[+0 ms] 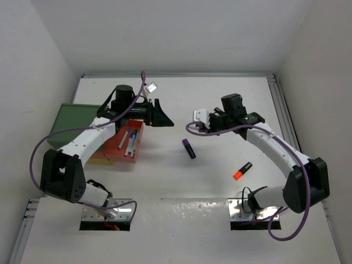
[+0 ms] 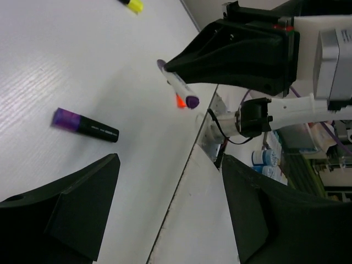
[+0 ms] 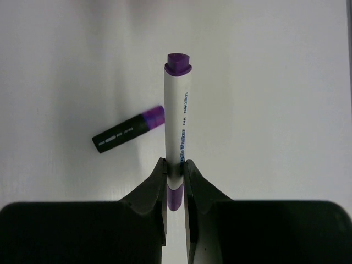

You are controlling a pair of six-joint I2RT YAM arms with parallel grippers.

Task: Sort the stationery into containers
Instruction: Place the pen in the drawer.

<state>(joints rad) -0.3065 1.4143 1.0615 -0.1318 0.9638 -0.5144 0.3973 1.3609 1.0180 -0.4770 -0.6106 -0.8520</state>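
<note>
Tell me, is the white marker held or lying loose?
Held: the right end effector is shut on the white marker, pinching it near one purple end.

I work over a flat matte white table (image 1: 181, 187), boxed in by plain white panel walls (image 1: 165, 33) at the back and both sides (the light is soft and even, shadows faint). A silvery metal rail (image 1: 281, 110) edges its right side.

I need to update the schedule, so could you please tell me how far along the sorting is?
Done: some pens lie in the red tray. In hand: the right gripper grips a purple-capped marker; the left gripper is open, empty. Remaining: a purple highlighter and an orange highlighter on the table.
</note>
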